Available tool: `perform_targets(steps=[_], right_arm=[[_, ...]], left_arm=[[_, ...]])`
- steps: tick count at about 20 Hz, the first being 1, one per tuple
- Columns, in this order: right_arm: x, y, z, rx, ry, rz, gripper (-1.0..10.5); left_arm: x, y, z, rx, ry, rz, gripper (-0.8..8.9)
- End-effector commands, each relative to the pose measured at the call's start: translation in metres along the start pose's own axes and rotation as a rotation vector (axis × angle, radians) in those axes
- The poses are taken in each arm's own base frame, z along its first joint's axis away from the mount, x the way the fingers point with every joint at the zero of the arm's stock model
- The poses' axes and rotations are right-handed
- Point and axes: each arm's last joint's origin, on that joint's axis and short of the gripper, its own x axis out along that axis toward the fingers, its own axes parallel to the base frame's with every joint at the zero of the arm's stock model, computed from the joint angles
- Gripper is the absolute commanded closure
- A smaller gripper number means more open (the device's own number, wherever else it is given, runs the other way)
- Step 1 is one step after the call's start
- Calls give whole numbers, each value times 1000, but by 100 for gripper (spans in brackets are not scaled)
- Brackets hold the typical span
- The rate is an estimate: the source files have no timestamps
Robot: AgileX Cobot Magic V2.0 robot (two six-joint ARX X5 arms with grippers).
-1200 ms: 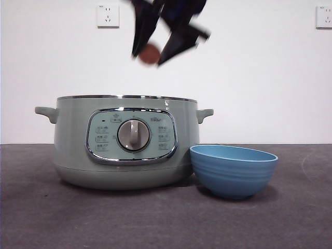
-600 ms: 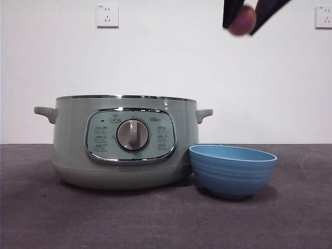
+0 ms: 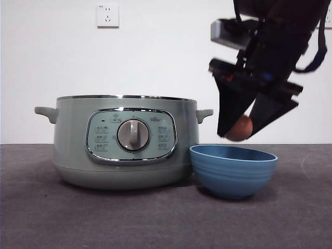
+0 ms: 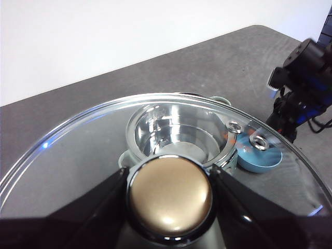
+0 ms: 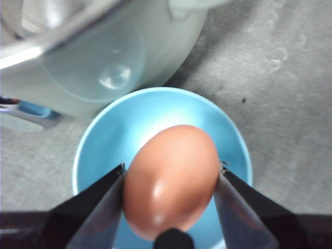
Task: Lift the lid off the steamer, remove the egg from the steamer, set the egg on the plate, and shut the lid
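Note:
The steamer (image 3: 124, 142) stands open at centre left, with the blue plate (image 3: 233, 171) close on its right. My right gripper (image 3: 238, 136) is shut on a brown egg (image 3: 239, 128) and holds it just above the plate's rim. The right wrist view shows the egg (image 5: 171, 179) between the jaws, over the plate's hollow (image 5: 129, 135), with the steamer (image 5: 104, 62) beside it. My left gripper (image 4: 170, 199) is shut on the knob (image 4: 170, 194) of the glass lid (image 4: 78, 150) and holds it high above the steamer (image 4: 176, 129). The lid and left gripper are out of the front view.
The dark grey table (image 3: 155, 218) runs to a white wall with a socket (image 3: 107, 15) at the upper left. The plate almost touches the steamer's side. The right arm (image 4: 303, 88) shows beyond the plate (image 4: 262, 158) in the left wrist view.
My right gripper carried the egg from above the steamer to the right, then down to just above the plate. The steamer and plate have not moved.

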Motion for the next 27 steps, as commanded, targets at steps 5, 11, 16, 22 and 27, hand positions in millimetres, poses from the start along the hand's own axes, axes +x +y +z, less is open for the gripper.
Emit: perform_targets(steps=[5,11,16,22,27], right_arm=[[40,-1,-8,0,59,55,958],[52,-2,-11,-1,91,53,958],[60,-1,-14,-1,121,57,958],[63,1,-15,-6,131,62,712],[54,2,-10,-11,96,62,500]], left_arm=[[-3,0,8,9,-70,-1,822],[-3,0,8,9,-70,0,822],[-2,0,9,9,-65,-1,822],[-2,0,9,9,-66,-1,822],[10,1,17,10,-69,-3,822]])
